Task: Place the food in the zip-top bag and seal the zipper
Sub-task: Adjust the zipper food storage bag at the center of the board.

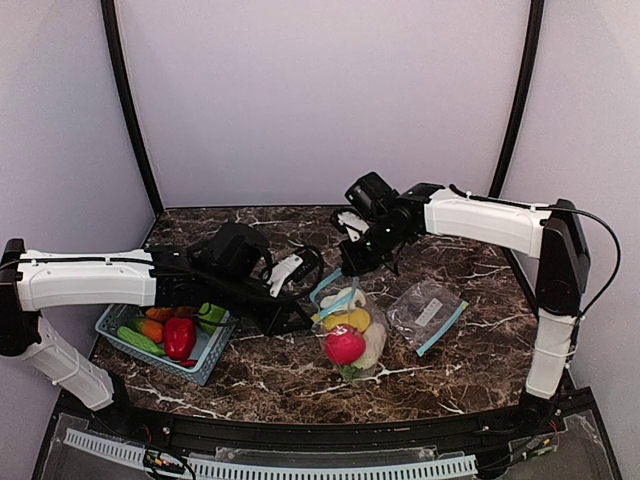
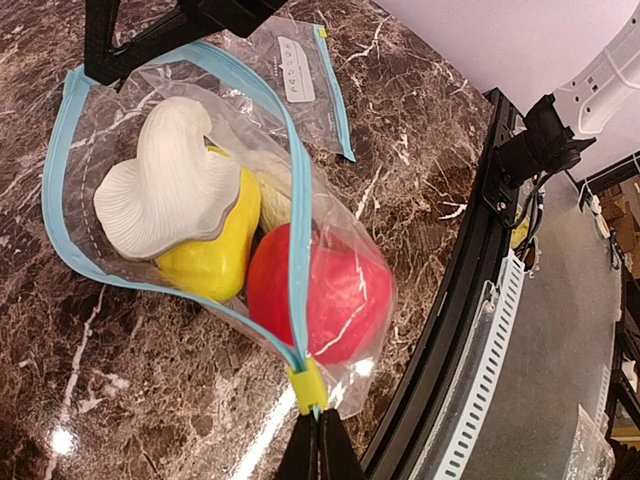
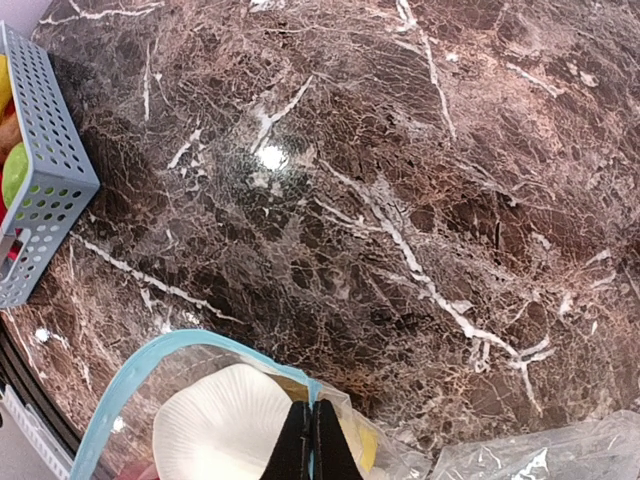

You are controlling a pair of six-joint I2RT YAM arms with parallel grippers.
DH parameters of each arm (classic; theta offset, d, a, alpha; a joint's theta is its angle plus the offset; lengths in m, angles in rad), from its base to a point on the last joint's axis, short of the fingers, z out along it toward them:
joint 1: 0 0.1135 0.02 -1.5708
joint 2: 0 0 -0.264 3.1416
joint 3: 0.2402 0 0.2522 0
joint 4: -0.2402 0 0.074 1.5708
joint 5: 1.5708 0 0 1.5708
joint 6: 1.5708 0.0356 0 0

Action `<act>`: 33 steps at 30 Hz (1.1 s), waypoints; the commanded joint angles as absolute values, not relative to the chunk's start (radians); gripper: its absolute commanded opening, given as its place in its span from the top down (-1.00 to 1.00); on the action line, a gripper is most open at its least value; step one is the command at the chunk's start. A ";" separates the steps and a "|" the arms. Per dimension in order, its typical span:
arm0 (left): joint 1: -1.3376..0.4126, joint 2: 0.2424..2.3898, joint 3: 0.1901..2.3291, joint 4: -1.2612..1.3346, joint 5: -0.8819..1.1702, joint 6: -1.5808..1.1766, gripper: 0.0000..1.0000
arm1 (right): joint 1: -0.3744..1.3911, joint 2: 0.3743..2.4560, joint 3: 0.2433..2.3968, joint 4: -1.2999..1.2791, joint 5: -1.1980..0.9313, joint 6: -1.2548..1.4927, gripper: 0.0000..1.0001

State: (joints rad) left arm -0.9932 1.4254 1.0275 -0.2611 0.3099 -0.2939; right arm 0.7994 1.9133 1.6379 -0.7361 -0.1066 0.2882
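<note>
"What's in the zip-top bag (image 2: pixel 297 250)?"
"A white mushroom (image 2: pixel 165 190), a yellow fruit (image 2: pixel 215 255) and a red fruit (image 2: pixel 320 295). It sits on the bench (image 3: pixel 400 150) with its mouth gaping."
"And the tools?"
"The left tool (image 2: pixel 318 450) is pinched tight on the zipper end by the yellow slider (image 2: pixel 308 385); the right tool (image 3: pixel 308 445) is clamped on the far rim."
"The basket (image 3: pixel 45 170)?"
"A red pepper (image 1: pixel 180 337), a green piece (image 1: pixel 140 341), an orange piece (image 1: pixel 152 329)."

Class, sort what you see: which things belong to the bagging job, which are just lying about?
Job: zip-top bag; white mushroom, yellow pepper, red fruit inside; red pepper, carrot not yet bagged.
Lying about: teal basket; empty second bag.
</note>
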 commanded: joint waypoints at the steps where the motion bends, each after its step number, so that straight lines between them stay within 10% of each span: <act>1: -0.999 1.372 1.040 -0.325 0.259 -0.265 0.99 | 0.801 1.884 1.654 -0.753 -0.021 0.339 1.00; 19: -0.973 1.434 1.251 -0.540 0.075 0.030 0.99 | 0.789 1.437 1.183 -0.584 0.136 0.696 1.00; 33: -0.975 1.454 1.272 -0.481 0.282 0.325 0.99 | 0.788 1.108 1.015 -0.261 -0.263 0.201 -0.06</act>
